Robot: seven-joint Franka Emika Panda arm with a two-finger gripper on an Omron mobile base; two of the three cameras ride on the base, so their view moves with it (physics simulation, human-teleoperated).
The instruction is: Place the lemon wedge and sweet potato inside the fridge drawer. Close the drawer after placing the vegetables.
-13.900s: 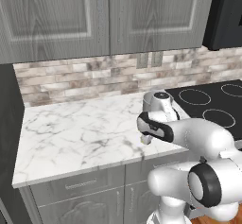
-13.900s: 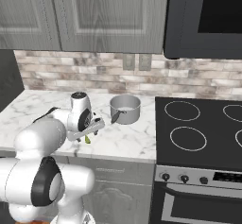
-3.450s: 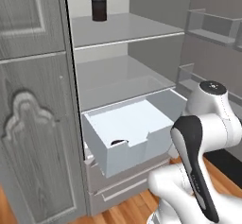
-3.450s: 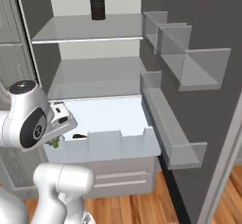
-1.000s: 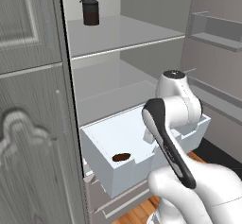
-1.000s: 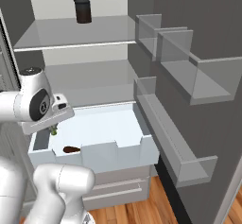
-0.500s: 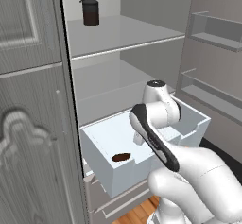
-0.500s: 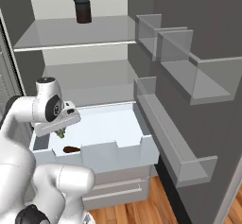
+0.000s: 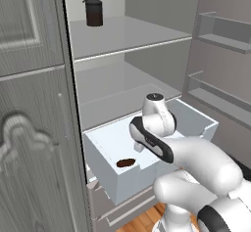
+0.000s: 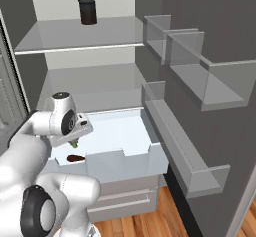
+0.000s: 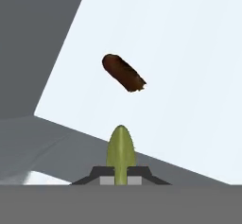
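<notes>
Hand view: the tool (image 11: 121, 179) pinches a small, smooth yellow-green lemon wedge (image 11: 121, 151) above a bumpy brown sweet potato (image 11: 123, 72) lying in the white fridge drawer (image 11: 189, 53).

lemon wedge (image 11: 121, 150) lower end hidden between the fingers (image 11: 137, 172), fridge drawer (image 9: 117, 184) middle hidden behind the arm

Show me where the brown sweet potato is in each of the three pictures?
Left base view: the sweet potato lies low and centre, on the floor of the fridge drawer, near its front wall.
Right base view: lower left, under the gripper.
Hand view: upper middle, above the lemon wedge.
Shared landmark: the drawer's pale floor.
</notes>
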